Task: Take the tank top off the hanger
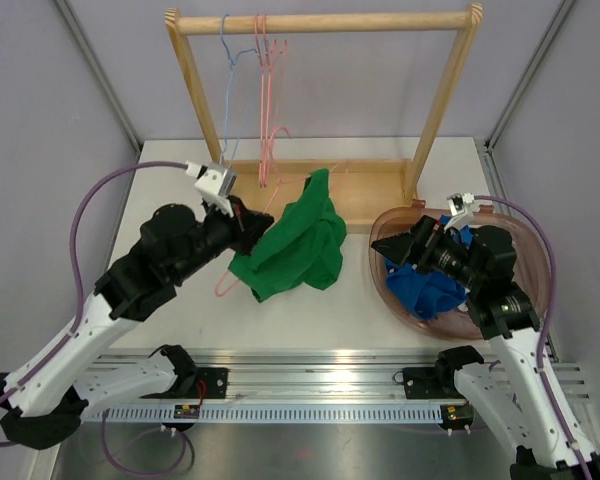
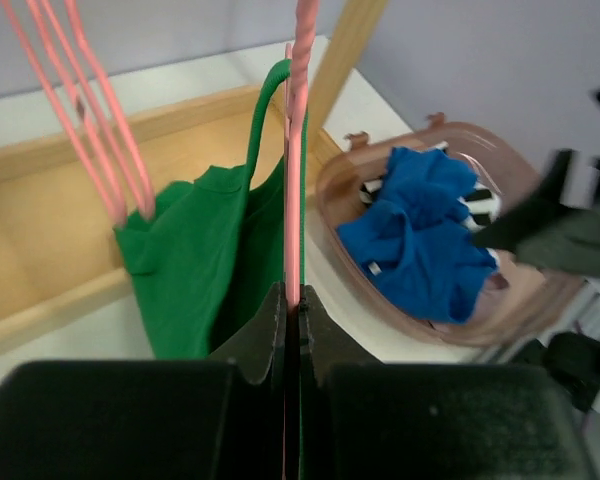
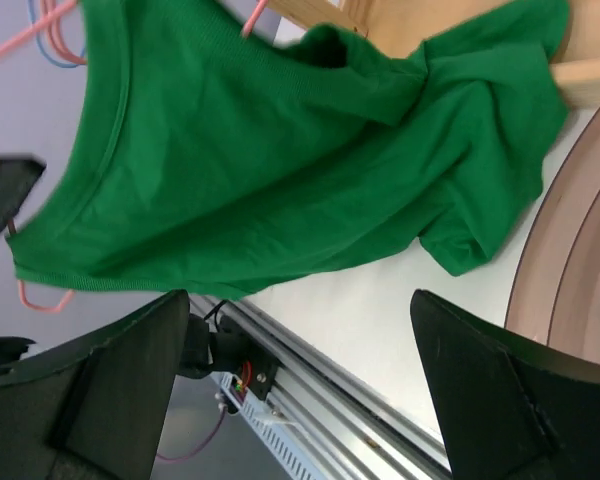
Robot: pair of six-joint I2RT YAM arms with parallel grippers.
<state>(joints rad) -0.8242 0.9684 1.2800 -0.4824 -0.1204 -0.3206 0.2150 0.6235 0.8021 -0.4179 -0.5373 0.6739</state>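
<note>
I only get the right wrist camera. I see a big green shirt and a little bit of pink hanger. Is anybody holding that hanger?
Observer: Yes. The left gripper is shut on the pink hanger, pinching its wire.
Operator: Is the shirt off the hanger yet?
Observer: It doesn't look so. In the left wrist view, a strap of the green tank top loops up against the wire just above the left fingers.
Operator: What's under my arm?
Observer: A brown basket with blue cloth piled inside. Your right gripper is open at the basket's left rim, pointing at the top.
</note>
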